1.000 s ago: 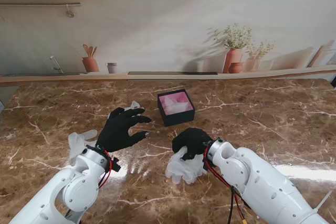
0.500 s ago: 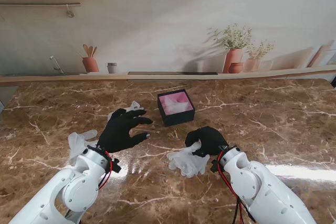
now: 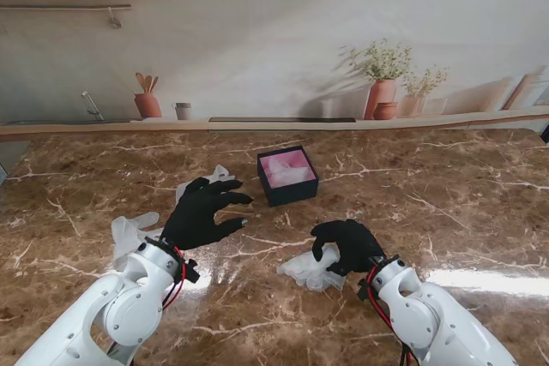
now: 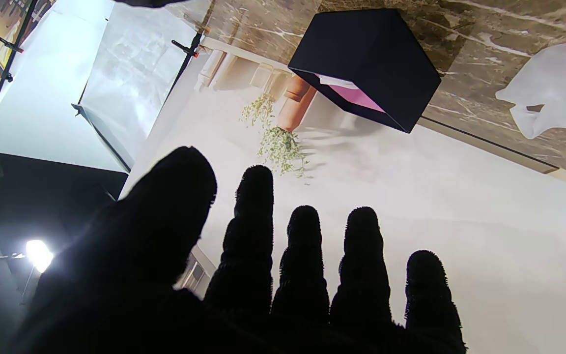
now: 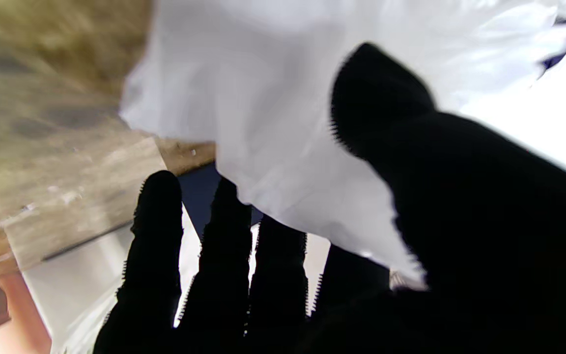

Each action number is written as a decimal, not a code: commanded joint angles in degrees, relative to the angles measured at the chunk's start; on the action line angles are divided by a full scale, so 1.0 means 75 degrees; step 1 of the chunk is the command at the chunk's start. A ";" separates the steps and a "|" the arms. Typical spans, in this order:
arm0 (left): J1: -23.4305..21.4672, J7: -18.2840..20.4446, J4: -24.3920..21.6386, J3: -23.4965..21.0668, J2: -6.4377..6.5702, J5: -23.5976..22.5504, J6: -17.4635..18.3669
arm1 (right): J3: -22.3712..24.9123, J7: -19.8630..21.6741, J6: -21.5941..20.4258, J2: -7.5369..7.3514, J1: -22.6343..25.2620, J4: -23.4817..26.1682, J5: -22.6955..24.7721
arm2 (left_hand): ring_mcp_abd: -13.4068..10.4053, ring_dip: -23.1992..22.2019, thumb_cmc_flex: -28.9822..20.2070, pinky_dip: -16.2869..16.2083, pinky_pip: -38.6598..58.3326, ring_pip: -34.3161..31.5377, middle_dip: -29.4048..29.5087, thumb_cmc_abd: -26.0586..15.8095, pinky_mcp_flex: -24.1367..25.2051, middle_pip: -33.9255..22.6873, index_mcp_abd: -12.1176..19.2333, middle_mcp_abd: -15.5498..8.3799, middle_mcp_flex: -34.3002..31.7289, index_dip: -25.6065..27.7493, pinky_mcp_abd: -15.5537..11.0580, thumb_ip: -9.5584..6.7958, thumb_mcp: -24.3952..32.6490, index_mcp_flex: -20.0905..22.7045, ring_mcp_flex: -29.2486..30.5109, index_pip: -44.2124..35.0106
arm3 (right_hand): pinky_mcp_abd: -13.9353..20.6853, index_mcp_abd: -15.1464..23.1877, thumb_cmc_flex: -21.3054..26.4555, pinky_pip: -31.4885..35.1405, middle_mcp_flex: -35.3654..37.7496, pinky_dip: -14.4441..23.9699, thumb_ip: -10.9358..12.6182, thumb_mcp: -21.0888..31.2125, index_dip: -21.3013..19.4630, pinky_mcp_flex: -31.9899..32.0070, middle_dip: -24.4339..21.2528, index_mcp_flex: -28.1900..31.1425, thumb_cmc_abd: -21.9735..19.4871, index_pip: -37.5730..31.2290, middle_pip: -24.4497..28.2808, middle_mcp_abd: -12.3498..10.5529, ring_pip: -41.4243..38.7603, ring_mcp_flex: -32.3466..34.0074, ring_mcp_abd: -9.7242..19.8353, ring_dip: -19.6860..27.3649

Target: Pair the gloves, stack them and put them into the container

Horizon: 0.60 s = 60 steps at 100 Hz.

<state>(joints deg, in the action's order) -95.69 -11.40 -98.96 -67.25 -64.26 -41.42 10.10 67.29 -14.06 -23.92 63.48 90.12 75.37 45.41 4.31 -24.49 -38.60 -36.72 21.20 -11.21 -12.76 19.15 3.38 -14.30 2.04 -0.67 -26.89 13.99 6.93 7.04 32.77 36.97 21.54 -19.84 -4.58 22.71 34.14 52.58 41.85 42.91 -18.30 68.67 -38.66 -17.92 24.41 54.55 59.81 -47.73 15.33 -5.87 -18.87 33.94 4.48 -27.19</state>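
My right hand (image 3: 347, 244), in a black cover, is opening at a crumpled white glove (image 3: 309, 270) lying on the marble nearer to me than the container. The right wrist view shows that white glove (image 5: 288, 123) between the parted thumb (image 5: 401, 128) and fingers (image 5: 155, 236). The container (image 3: 287, 175) is a black box with a pink lining and something white inside. My left hand (image 3: 204, 212) hovers open with fingers spread, left of the box. A second white glove (image 3: 218, 174) lies just beyond it, and a third (image 3: 129, 233) lies to its left. The left wrist view shows the container (image 4: 366, 64) and a glove (image 4: 553, 96).
The brown marble table (image 3: 446, 195) stretches to the right. A ledge (image 3: 283, 123) runs along the far edge, backed by a wall printed with plant pots and shelves.
My right hand has slid to the right and nearer to me, while the white glove has stayed about where it was. The left hand has barely moved.
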 commanded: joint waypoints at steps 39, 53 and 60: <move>0.0021 0.0079 0.0004 0.0029 0.0018 0.0036 0.0114 | 0.0303 0.1585 0.0148 -0.0470 0.0495 0.0843 0.0785 | -0.0314 0.0064 -0.0087 -0.0100 -0.0295 0.0253 0.0072 -0.0239 0.0113 0.0196 0.0202 -0.0275 0.0016 0.0021 -0.0203 -0.0164 -0.0178 0.0170 -0.0256 -0.0037 | -0.0847 -0.0820 -0.1481 -0.1356 -0.1881 -0.1382 0.0909 -0.0041 -0.0942 -0.0651 -0.1856 -0.0435 0.0519 0.1652 -0.1173 0.0794 0.1389 -0.0457 -0.1264 0.1609; 0.0021 0.0085 0.0006 0.0024 0.0018 0.0055 0.0145 | -0.0231 0.1049 0.0324 -0.0509 0.0157 0.0480 0.1332 | -0.0324 0.0070 -0.0090 -0.0090 -0.0324 0.0261 0.0077 -0.0253 0.0122 0.0202 0.0209 -0.0273 0.0022 0.0018 -0.0217 -0.0162 -0.0208 0.0167 -0.0262 -0.0031 | -0.0474 -0.0595 -0.0393 -0.0067 -0.1448 -0.2161 0.0091 -0.0214 -0.1260 -0.1889 -0.1709 -0.0291 0.0551 0.0984 -0.0360 0.0736 0.0721 0.0776 -0.1037 0.1289; 0.0013 0.0083 0.0005 0.0011 0.0020 0.0046 0.0154 | -0.0495 0.0678 0.0395 -0.0517 -0.0016 0.0250 0.1552 | -0.0322 0.0073 -0.0095 -0.0089 -0.0335 0.0266 0.0077 -0.0253 0.0122 0.0202 0.0190 -0.0267 0.0022 0.0019 -0.0214 -0.0163 -0.0221 0.0163 -0.0269 -0.0032 | -0.0151 -0.0403 0.0111 0.0732 -0.0623 -0.2228 -0.0152 -0.0358 -0.1290 -0.2612 -0.1113 -0.0161 0.0552 0.0306 0.0277 0.0484 -0.0104 0.1866 -0.0679 0.0503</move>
<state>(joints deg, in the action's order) -95.40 -10.73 -98.91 -67.19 -64.21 -41.05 11.06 64.08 -9.54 -21.45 59.07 89.78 79.40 55.95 4.31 -24.49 -38.60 -36.73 20.68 -11.20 -12.76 19.15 3.38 -14.30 2.04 -0.70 -26.89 13.99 6.93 7.04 32.78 36.97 21.54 -19.84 -7.83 17.34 31.51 52.61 33.70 28.94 -16.41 66.07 -47.10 -29.43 12.84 52.05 62.28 -41.77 13.99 -0.46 -14.57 42.05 -2.83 -19.13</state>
